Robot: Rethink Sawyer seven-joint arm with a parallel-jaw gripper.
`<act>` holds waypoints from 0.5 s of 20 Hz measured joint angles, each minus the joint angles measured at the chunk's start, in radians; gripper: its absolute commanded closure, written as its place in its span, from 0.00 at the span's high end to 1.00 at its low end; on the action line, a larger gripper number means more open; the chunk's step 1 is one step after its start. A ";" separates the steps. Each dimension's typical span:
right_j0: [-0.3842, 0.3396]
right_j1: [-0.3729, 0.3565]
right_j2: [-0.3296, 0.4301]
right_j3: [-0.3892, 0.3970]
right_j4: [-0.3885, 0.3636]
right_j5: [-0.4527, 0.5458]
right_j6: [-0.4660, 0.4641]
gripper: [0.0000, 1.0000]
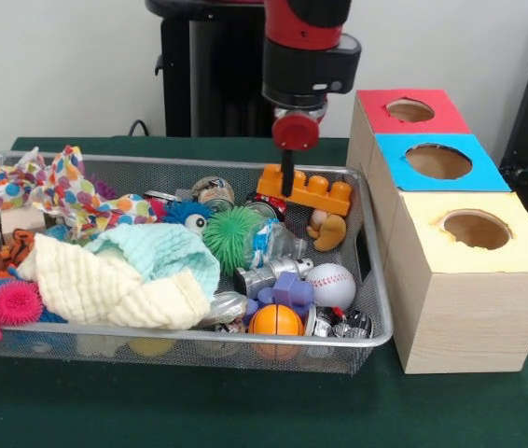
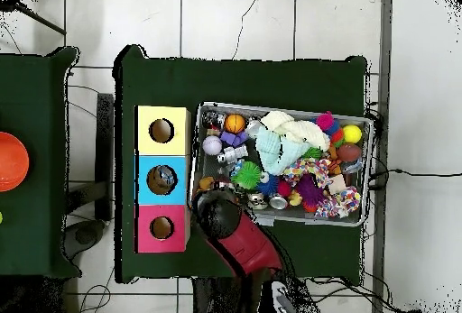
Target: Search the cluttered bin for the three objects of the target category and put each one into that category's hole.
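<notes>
Wire bin (image 1: 376, 322) holds orange ball (image 1: 275, 320) at near rim, baseball (image 1: 330, 285) behind it, orange toy block (image 1: 305, 189) at far rim under gripper (image 1: 286, 179), jaw state not discernible; three-hole box (image 1: 469, 280) beside bin.

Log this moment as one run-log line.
gripper: over orange block, fingers unclear | bin: cluttered | blue box: something in hole
</notes>
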 measured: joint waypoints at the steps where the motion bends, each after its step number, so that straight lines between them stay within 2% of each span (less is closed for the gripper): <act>1: 0.002 -0.010 0.011 0.013 0.000 0.000 0.000 1.00; 10: 0.002 -0.055 0.100 0.117 0.001 -0.046 0.000 1.00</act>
